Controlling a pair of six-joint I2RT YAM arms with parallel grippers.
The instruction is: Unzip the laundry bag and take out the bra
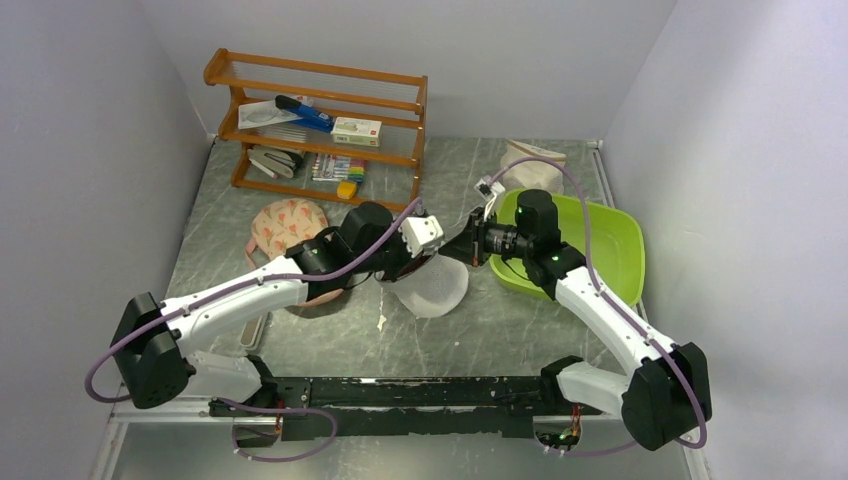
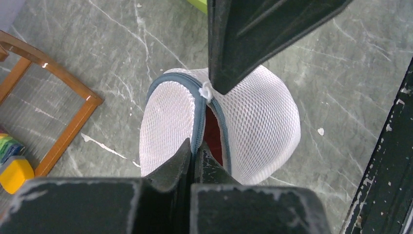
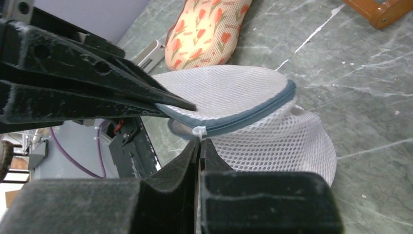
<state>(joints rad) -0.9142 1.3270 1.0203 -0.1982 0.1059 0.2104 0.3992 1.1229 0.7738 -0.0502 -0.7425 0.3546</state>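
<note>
While the zip is only partly undone, we're calling this the early-middle of the job.

Top camera: we're seeing the laundry bag (image 1: 440,290) sitting mid-table. The left gripper (image 1: 408,270) is coming in from 9 o'clock and the right gripper (image 1: 452,250) from 2 o'clock, both meeting at its upper edge. A green tub (image 1: 615,250) is sitting at 3 o'clock of the bag, a peach floral item (image 1: 285,225) at 9 and a wooden rack (image 1: 320,120) at 11. Finger state? Can't tell from up here.

Left wrist cam: our left fingers are pinching tight on the grey zip rim at the bag's 6 o'clock, and the right gripper's tip is coming down at 12 onto the white zip pull (image 2: 207,91). A slit is gaping between the halves, with the dark red bra (image 2: 213,139) peeking out, inside the bag. Neither other view is showing that.

Right wrist cam: this one's showing the right fingers squeezed shut on the pull, just under the rim, with the left gripper clamping the rim at 9 o'clock.

We're guessing what's left is running the zip round and fishing the bra out.
</note>
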